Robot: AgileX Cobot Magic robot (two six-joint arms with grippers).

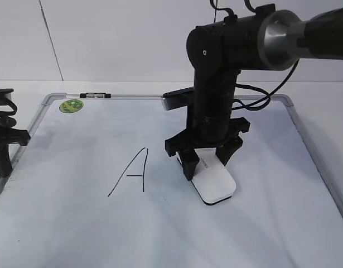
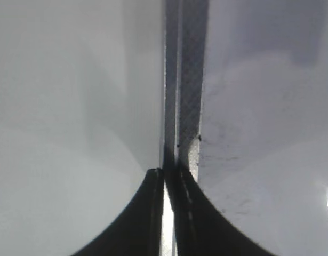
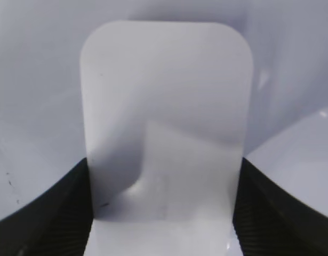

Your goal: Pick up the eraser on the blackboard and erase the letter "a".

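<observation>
Right wrist view, eraser (image 3: pixel 166 106) between right tool (image 3: pixel 164 213) fingers, on blackboard (image 3: pixel 36 80)

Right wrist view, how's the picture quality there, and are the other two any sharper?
Right wrist view: the eraser fills the frame, soft-focused, with a grey shadow across its top. Left wrist view: blurry, the shut left gripper dark against the blackboard frame. Exterior view: sharpest, the capital A crisp, soft shadows under the right gripper.

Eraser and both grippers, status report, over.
Right gripper shut on eraser, eraser flat on blackboard. Left gripper shut, empty, at board's left frame. Lowercase "a" not visible; nothing in the way.
</observation>
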